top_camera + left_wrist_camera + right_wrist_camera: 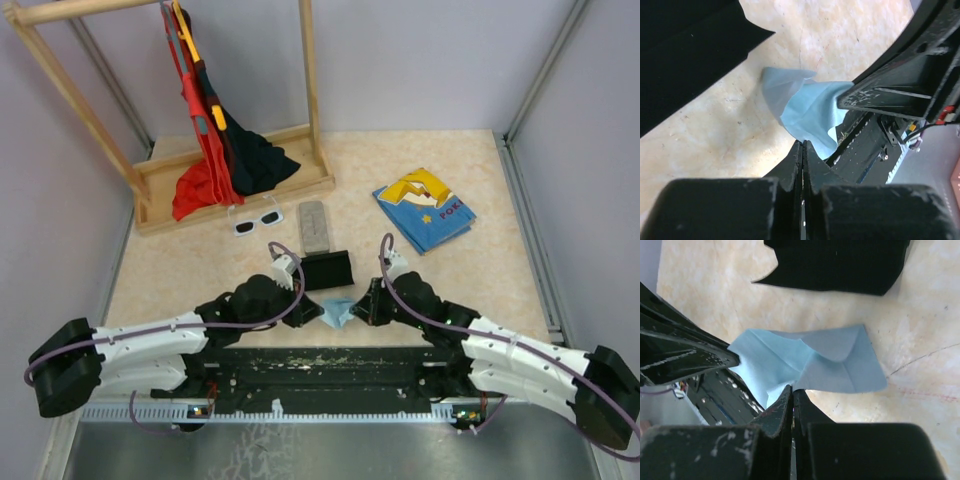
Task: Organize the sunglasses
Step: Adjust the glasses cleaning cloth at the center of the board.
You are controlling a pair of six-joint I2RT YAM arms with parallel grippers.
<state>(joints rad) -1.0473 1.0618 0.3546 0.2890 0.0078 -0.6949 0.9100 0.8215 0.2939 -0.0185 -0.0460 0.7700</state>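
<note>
The left gripper (802, 146) and right gripper (792, 391), jaws pressed together, each pinch an edge of the cloth (830, 362), which the wrist views show close up, while only the top view shows the white sunglasses (258, 220) farther off, between rack (240, 196) and grey case (316, 226), long axis roughly left-right.

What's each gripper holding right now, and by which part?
Both pinch the blue cloth: the left gripper holds the edge on its side, and the right gripper holds the opposite edge.

Overhead camera looks down from behind; both close wrist views share the blue cloth (810, 110).
</note>
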